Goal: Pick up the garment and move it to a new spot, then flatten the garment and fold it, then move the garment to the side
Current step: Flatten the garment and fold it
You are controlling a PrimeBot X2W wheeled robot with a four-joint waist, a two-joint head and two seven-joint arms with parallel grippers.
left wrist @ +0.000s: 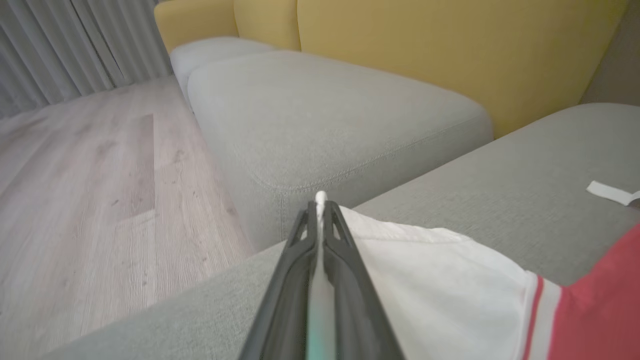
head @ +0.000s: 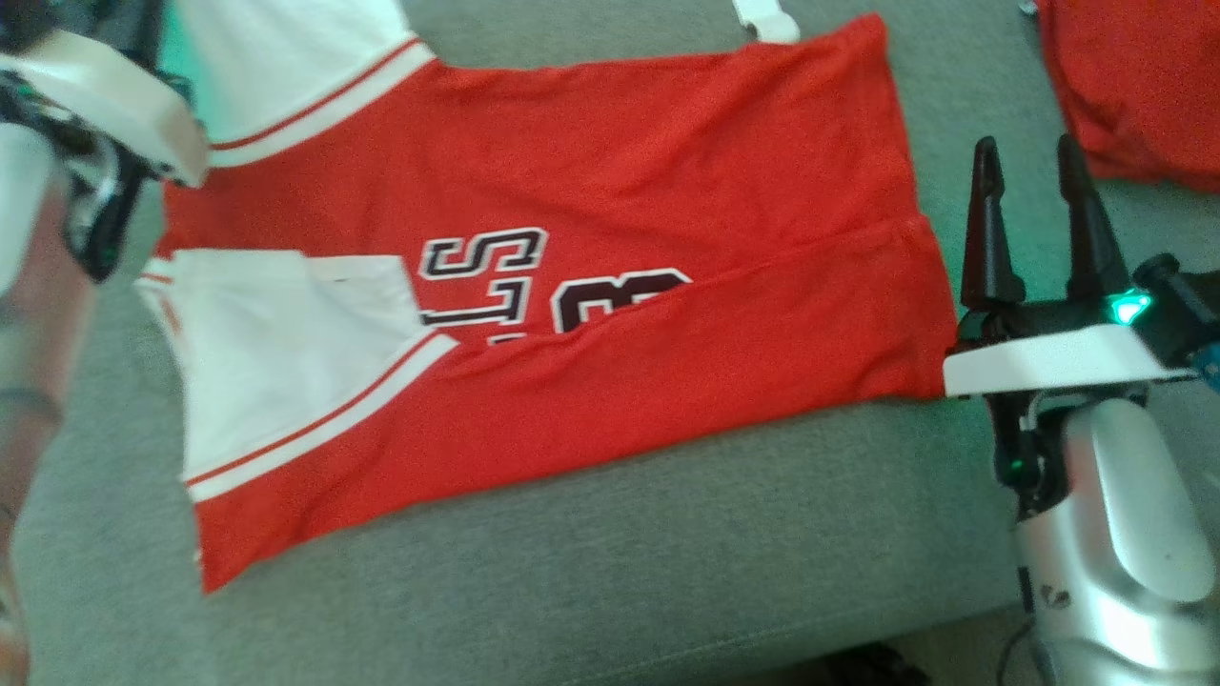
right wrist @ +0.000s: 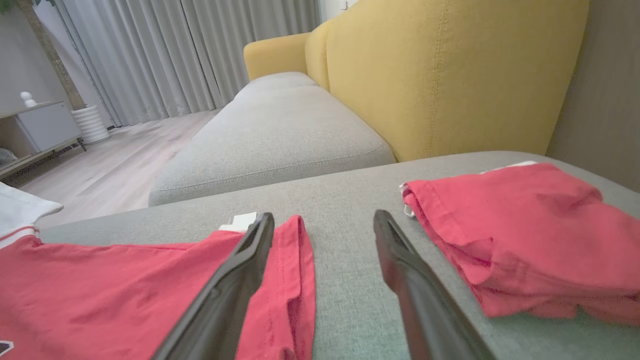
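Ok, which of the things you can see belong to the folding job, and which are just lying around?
Part of the job:
- red and white jersey, spread on the grey cushion
- left gripper, shut on the jersey's white sleeve
- right gripper, open beside the hem

Just lying about:
- second red garment, folded, off to the right
- white strip on the cushion

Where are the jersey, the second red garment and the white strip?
jersey (head: 667, 143): head view, red body above the lettering.
second red garment (right wrist: 525, 220): right wrist view, top layer.
white strip (left wrist: 607, 193): left wrist view, its middle.
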